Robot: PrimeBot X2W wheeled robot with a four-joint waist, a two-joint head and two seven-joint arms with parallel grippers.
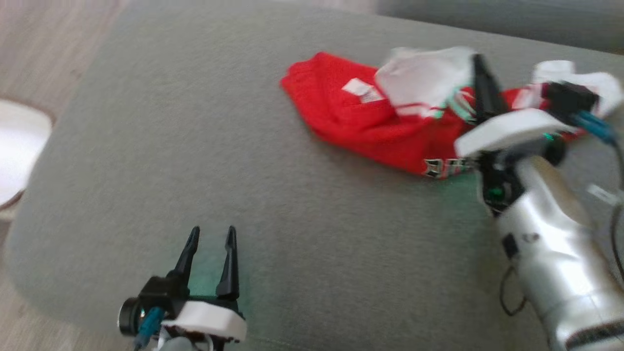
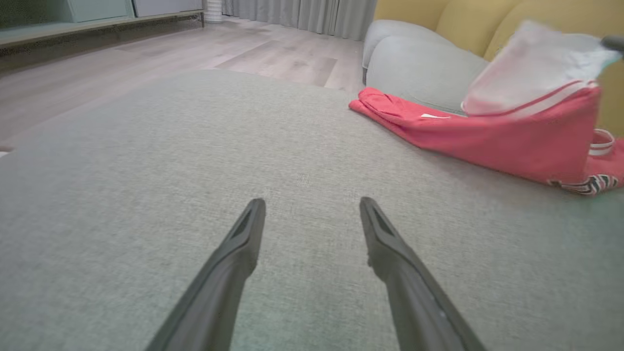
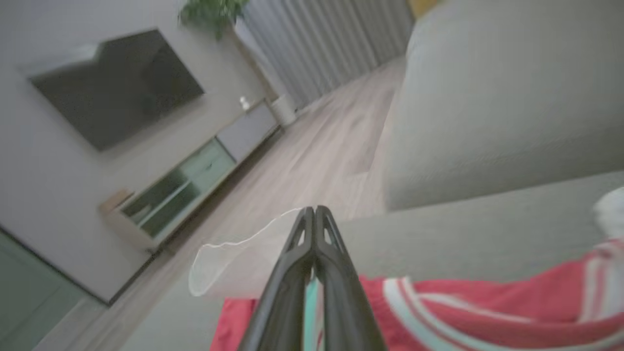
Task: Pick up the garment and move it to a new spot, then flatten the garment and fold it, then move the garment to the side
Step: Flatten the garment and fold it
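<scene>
At the far left a round white table (image 1: 14,146) stands on the pale wooden floor (image 1: 44,44), just beside the broad grey fabric cushion (image 1: 195,146) that spreads across the middle. The left gripper (image 1: 209,233) sits low over the near left part of that cushion, its two dark fingers (image 2: 243,243) spread apart with nothing between them, well apart from the cloth. Further right, on the far part of the cushion, lies a red garment (image 1: 351,112) of mesh-like cloth with white panels and red-and-white striped trim; its left end rests flat on the cushion while its right end is raised. There the right gripper (image 1: 479,61) is pinched tight on a white fold of the red garment (image 3: 463,302), fingers (image 3: 336,292) pressed together.
</scene>
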